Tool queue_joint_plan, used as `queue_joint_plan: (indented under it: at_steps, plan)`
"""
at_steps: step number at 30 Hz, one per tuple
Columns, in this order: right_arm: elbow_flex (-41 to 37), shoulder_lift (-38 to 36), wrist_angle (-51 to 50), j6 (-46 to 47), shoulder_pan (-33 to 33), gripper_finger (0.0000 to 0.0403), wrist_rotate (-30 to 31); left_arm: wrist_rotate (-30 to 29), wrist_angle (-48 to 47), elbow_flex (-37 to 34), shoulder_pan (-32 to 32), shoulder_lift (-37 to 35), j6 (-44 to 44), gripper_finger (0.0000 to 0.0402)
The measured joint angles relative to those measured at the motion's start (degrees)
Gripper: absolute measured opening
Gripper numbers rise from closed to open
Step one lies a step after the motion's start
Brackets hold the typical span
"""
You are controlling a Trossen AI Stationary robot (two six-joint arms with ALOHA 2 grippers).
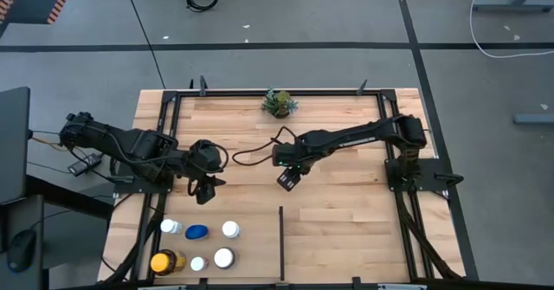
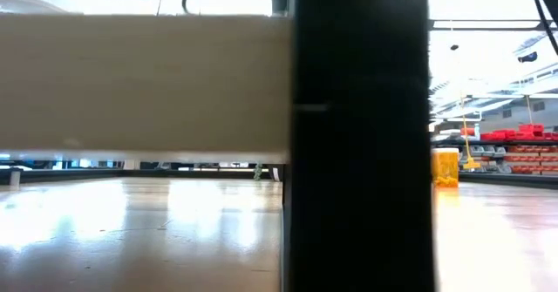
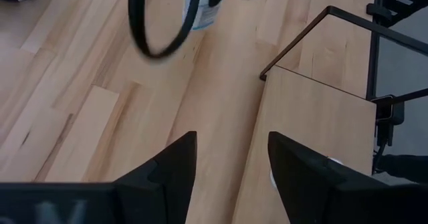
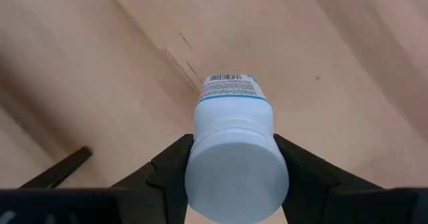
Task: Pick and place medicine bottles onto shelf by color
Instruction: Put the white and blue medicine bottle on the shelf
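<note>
The right claw (image 4: 231,167) grips a white-capped medicine bottle (image 4: 234,144) above the middle of the wooden table (image 1: 346,221). The left claw (image 1: 205,192) hangs empty, jaws parted, beyond six bottles (image 1: 197,245) standing near-left.

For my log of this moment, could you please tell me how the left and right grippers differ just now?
The left gripper is open and empty, while the right gripper is shut on a white bottle. From above, the left gripper hangs just beyond the bottle cluster; the right gripper is mid-table, away from it. Both have dark fingers and sit over the wood surface.
</note>
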Motion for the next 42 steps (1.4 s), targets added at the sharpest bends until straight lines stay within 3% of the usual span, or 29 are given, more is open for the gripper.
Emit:
queue_joint_plan:
  at_steps: [12, 18, 28, 33, 39, 42]
  plan:
    - [0.0, 3.3, 0.4, 3.0, -0.7, 0.0199, -1.4, 0.0, 0.1, 0.0, 0.0, 0.0, 0.4, 0.0188]
    - [-0.1, 2.5, 0.6, 3.1, -0.7, 0.0232, -1.4, 0.0, 0.1, 0.0, 0.0, 0.0, 0.4, 0.0194]
    - [-0.1, -5.7, -2.3, 2.7, -0.8, 0.0309, 3.8, -0.3, 2.8, 0.0, 0.5, 0.0, 2.9, 0.0201]
    - [-0.4, -10.8, -11.1, 4.9, -2.2, 0.0316, 11.2, -3.4, 8.2, 0.0, 3.2, 0.2, 6.5, 0.0206]
    - [-5.3, -14.9, -15.4, 7.3, -7.2, 0.0316, 10.3, -3.5, 16.8, 0.1, 9.3, 2.1, 10.6, 0.0217]
    - [-9.4, -17.8, -15.5, 8.5, -9.6, 0.0316, 9.0, -0.8, 19.9, 0.0, 12.1, 4.0, 13.6, 0.0224]
